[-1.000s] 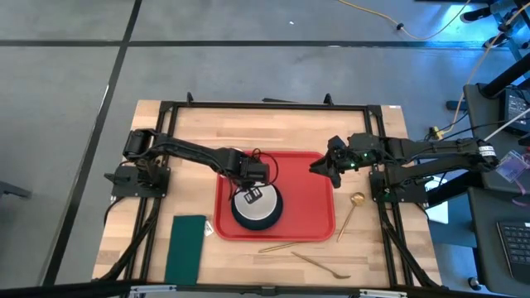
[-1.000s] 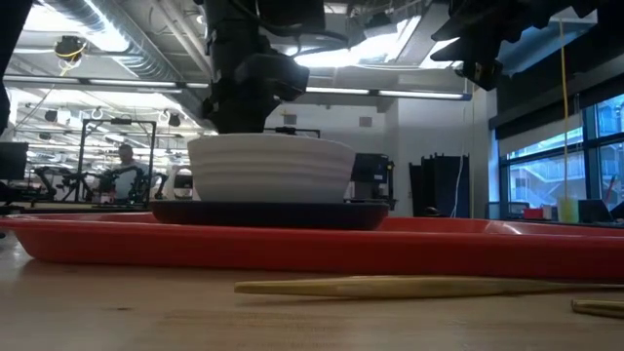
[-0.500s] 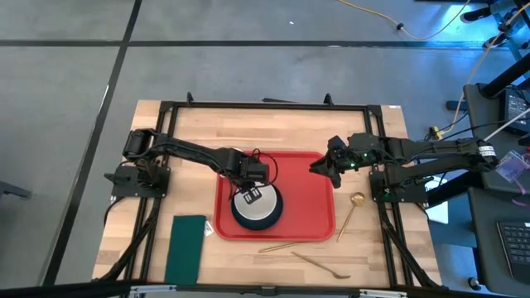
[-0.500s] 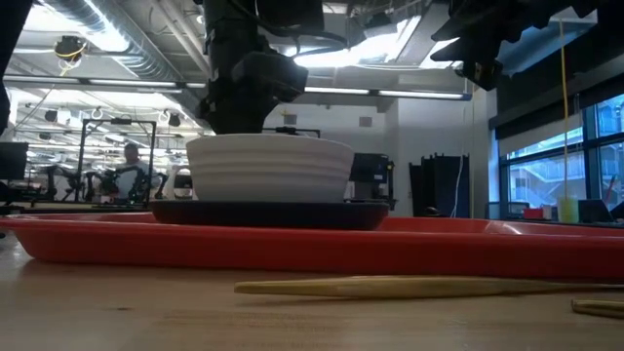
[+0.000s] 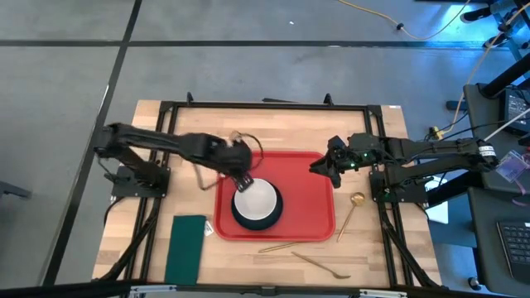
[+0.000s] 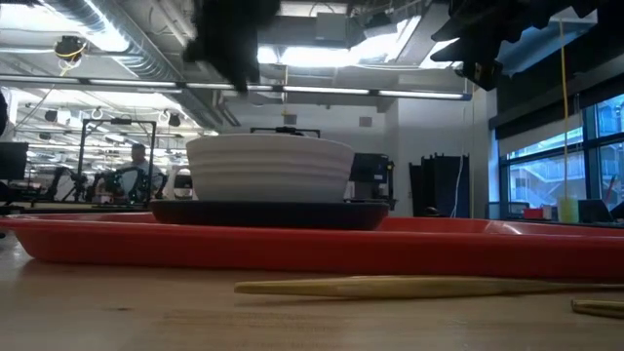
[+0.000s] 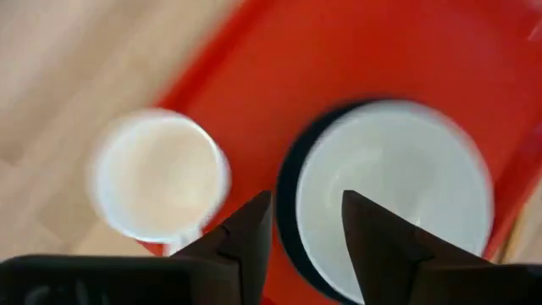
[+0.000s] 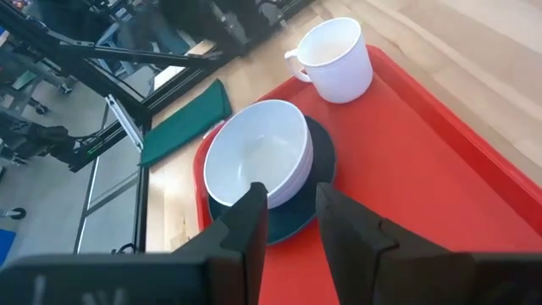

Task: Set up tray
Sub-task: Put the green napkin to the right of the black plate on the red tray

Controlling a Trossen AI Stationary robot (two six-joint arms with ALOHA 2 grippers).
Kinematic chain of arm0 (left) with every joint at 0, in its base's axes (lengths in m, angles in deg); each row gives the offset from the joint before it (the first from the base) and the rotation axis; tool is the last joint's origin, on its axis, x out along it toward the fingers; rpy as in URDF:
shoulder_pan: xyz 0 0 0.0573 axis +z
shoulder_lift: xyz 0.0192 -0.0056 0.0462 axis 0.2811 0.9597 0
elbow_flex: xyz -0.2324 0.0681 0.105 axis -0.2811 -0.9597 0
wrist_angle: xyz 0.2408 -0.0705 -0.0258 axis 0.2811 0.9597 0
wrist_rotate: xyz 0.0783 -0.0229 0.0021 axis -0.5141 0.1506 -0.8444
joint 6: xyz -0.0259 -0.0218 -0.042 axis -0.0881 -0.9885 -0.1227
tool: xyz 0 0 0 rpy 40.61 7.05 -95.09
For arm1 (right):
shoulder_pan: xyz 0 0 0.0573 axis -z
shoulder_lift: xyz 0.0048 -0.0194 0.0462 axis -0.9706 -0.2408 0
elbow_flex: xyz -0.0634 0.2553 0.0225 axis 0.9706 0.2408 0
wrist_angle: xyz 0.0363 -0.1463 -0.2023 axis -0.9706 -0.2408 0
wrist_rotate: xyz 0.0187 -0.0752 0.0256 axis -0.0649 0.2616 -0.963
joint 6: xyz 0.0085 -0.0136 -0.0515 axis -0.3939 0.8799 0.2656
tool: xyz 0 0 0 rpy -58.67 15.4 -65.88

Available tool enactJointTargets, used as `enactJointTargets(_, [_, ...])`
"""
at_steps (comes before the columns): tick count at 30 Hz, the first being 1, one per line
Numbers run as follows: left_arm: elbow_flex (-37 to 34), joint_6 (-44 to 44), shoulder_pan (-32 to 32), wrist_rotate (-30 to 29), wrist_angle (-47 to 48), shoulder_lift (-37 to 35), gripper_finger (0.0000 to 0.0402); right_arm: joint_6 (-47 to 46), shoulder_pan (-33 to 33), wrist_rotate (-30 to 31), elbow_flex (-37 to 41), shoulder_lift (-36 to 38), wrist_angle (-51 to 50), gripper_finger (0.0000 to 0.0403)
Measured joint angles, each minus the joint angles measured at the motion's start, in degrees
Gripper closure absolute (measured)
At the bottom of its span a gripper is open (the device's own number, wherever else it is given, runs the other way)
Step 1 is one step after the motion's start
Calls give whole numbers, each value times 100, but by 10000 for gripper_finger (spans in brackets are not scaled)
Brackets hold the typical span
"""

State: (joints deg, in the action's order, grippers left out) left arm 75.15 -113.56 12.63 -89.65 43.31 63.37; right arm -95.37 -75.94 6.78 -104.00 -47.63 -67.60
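Tray (image 5: 310,199) beneath both grippers, red, flat on the table (image 5: 273,128); I see left gripper (image 7: 305,222) with fingers spread, holding nothing, above the white bowl (image 5: 255,199) on its dark plate (image 5: 247,221); mug (image 8: 334,59) just beside; right gripper (image 8: 288,216) parted, empty, over the tray's right edge

A white bowl (image 5: 255,199) sits on a dark blue plate (image 5: 257,218), a white mug (image 8: 334,59) just beside them. On the wooden surface (image 5: 273,124) lie a green napkin (image 5: 185,248), chopsticks (image 5: 281,246) and two golden spoons (image 5: 351,210).
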Motion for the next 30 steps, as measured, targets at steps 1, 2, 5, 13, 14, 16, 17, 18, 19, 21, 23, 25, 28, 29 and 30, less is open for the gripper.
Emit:
enactJointTargets(1, [1, -7, -21, -148, 3, -233, 266, -23, 0, -2, 0, 0, 2, 295])
enactJointTargets(2, [1, -8, -58, -275, 15, -461, 267, -28, 0, -2, 0, 0, 2, 295])
enactJointTargets(5, [5, 31, -243, -439, 21, -1040, 270, -132, 0, -49, 0, 0, 2, 295])
enactJointTargets(13, [9, -395, -1069, 523, 531, -1780, 273, -172, 0, -153, 0, 0, 0, 295])
enactJointTargets(14, [9, -359, -1248, 772, 708, -1781, 275, -159, 1, -155, 0, 0, 0, 295])
enactJointTargets(16, [9, -174, -1696, 822, 1152, -1705, 279, -150, 1, -155, 0, 0, 0, 295])
enactJointTargets(17, [-6, -117, -1924, 665, 1355, -1630, 282, -146, 0, -155, 0, 0, 0, 295])
enactJointTargets(18, [-71, -96, -2145, 474, 1479, -1562, 284, -143, 0, -155, 0, 0, -2, 295])
enactJointTargets(19, [-168, -113, -2343, 342, 1564, -1492, 286, -140, 0, -154, 0, 0, 0, 295])
enactJointTargets(21, [-362, -258, -2693, 297, 1540, -1344, 287, -138, 0, -155, 0, 0, 0, 295])
enactJointTargets(23, [-530, -549, -2971, 530, 1476, -1176, 283, -138, 0, -155, 0, 0, -2, 295])
enactJointTargets(25, [-671, -915, -3208, 774, 1459, -980, 274, -136, 0, -154, 0, 0, -2, 295])
enactJointTargets(28, [-752, -1409, -3522, 964, 1448, -662, 254, -136, 2, -153, 1, 0, 0, 295])
enactJointTargets(29, [-761, -1497, -3622, 969, 1445, -552, 246, -136, 2, -153, 1, 0, -2, 295])
enactJointTargets(30, [-764, -1560, -3714, 965, 1446, -439, 238, -136, 2, -153, 2, 0, 0, 295])
